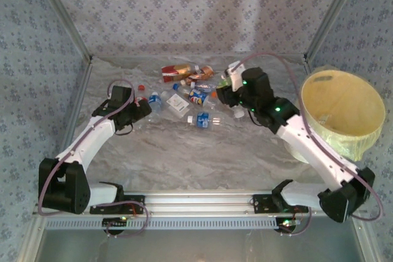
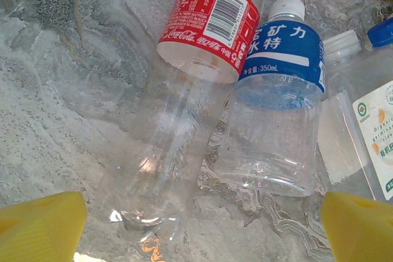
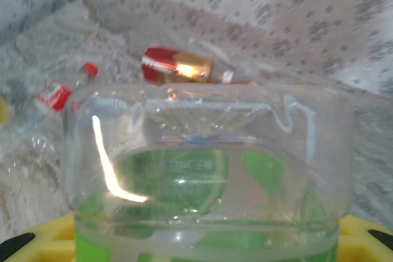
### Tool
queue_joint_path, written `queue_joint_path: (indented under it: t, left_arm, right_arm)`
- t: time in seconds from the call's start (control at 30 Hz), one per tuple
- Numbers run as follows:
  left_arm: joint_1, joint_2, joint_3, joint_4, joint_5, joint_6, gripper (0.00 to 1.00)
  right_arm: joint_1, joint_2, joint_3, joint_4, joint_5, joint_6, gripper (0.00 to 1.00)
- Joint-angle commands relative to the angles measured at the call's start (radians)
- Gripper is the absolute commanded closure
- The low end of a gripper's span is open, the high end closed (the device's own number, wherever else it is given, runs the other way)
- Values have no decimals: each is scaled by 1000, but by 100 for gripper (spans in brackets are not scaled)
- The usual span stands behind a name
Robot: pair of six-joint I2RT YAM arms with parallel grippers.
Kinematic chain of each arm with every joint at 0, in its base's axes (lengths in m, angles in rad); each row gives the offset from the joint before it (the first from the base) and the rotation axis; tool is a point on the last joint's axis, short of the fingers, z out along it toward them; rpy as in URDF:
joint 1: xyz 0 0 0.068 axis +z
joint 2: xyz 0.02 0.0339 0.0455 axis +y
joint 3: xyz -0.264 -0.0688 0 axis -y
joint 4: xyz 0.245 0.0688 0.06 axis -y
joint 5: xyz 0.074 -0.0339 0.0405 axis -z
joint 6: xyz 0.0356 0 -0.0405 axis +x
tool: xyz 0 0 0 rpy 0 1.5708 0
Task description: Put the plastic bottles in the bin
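the right gripper [image 1: 228, 85] is clamped across a green-labelled bottle [image 3: 202, 170], with the bin [image 1: 374, 99] off to its right and nearer this arm, while the left gripper [image 2: 202, 228] hangs wide open and empty above a red-labelled bottle [image 2: 184, 90].

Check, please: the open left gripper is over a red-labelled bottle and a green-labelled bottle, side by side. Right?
No. The left wrist view shows the open left gripper over a red-labelled bottle and a blue-labelled bottle, not a green-labelled one, side by side.
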State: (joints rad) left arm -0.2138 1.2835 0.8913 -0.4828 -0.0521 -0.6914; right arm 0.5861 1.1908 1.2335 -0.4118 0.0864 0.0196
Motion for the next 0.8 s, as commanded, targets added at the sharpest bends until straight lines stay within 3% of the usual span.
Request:
queue_joint_path:
  t: [0.0, 0.17, 0.43, 0.77]
  left_arm:
    - [4, 8, -7, 9, 12, -11, 2]
    - [2, 16, -7, 18, 18, -15, 2]
    - [1, 20, -5, 27, 21, -16, 2]
    - [1, 23, -1, 30, 24, -12, 2]
  right_arm:
    - [-55, -79, 23, -19, -33, 39, 53]
    - [-150, -172, 77, -57, -10, 25, 53]
    - [-291, -199, 232, -165, 238, -16, 53]
    - [-643, -225, 243, -160, 212, 16, 52]
